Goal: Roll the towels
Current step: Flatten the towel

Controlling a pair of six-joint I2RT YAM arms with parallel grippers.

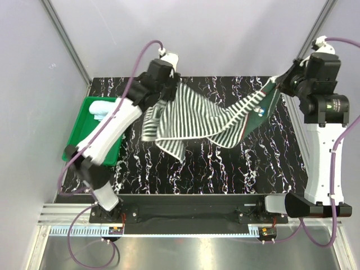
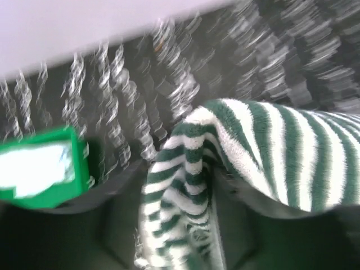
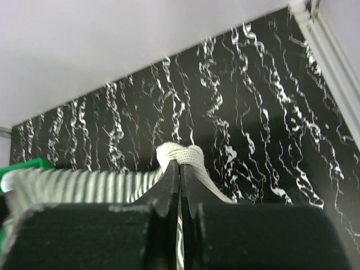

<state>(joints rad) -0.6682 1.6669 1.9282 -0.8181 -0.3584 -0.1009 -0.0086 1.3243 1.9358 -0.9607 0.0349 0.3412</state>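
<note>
Green-white striped towel [image 1: 191, 118] aloft, right gripper [image 3: 180, 171] pinching a corner, left gripper [image 1: 165, 94] hold unclear (blurred)

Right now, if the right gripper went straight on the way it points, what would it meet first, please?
The right gripper is shut on a corner of the striped towel, which sits at its tips; beyond that, the black marbled tabletop looks first, though depth is unclear.
</note>
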